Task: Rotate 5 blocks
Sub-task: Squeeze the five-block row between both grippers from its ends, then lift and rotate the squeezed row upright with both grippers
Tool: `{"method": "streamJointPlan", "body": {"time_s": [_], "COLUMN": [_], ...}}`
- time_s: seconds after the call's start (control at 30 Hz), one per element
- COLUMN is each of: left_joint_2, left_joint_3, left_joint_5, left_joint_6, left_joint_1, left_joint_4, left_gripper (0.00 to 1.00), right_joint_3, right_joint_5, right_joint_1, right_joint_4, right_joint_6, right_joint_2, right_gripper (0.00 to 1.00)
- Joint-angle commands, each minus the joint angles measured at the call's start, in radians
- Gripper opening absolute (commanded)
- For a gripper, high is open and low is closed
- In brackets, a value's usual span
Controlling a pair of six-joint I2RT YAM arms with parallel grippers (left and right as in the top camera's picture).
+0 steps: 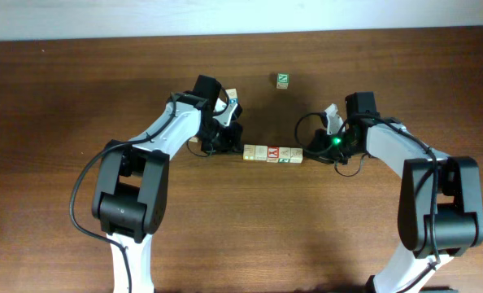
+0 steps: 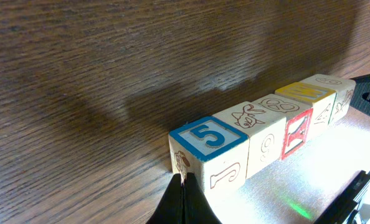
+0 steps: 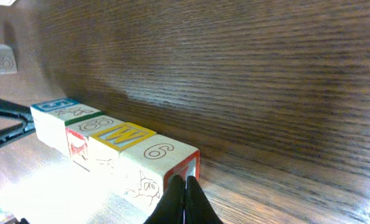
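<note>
Pale wooden alphabet cubes (image 2: pixel 260 134) formed one tight row; the fully closed left gripper (image 2: pixel 184 182) and right gripper (image 3: pixel 185 183) stood at its ends.

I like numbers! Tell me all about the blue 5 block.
The 5 block is a pale wooden cube, blue-framed 5 on one side, outlined I on top. It sits flat on the table, ending the row and touching the next block. The shut left gripper is at its near corner.

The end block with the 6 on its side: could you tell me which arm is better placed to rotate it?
Likely right: the right gripper is at the 6 block; the left gripper is at the opposite end, by the 5 block.
</note>
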Motion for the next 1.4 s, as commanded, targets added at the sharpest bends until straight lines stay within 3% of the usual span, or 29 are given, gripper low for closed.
{"method": "streamJointPlan", "body": {"time_s": [0.0, 0.8, 1.03, 1.37], "left_joint_2": [-0.033, -0.032, -0.032, -0.033], "left_joint_3": [-0.007, -0.007, -0.007, -0.007], "left_joint_5": [0.019, 0.019, 0.019, 0.019], "left_joint_6": [0.016, 0.016, 0.016, 0.016], "left_joint_1": [-0.004, -0.004, -0.004, -0.004], "left_joint_4": [0.003, 0.014, 0.014, 0.014], "left_gripper": [0.0, 0.0, 0.0, 0.0], "right_joint_3": [-0.008, -0.005, 0.071, 0.254], "right_joint_5": [-0.035, -0.134, -0.121, 0.066], "right_joint_1": [-0.005, -0.002, 0.082, 0.239], "right_joint_4": [0.003, -0.005, -0.051, -0.212], "right_joint_6": [-0.051, -0.065, -0.046, -0.02], "right_joint_2": [0.018, -0.047, -0.071, -0.071], "right_gripper": [0.04, 0.04, 0.04, 0.04]}}
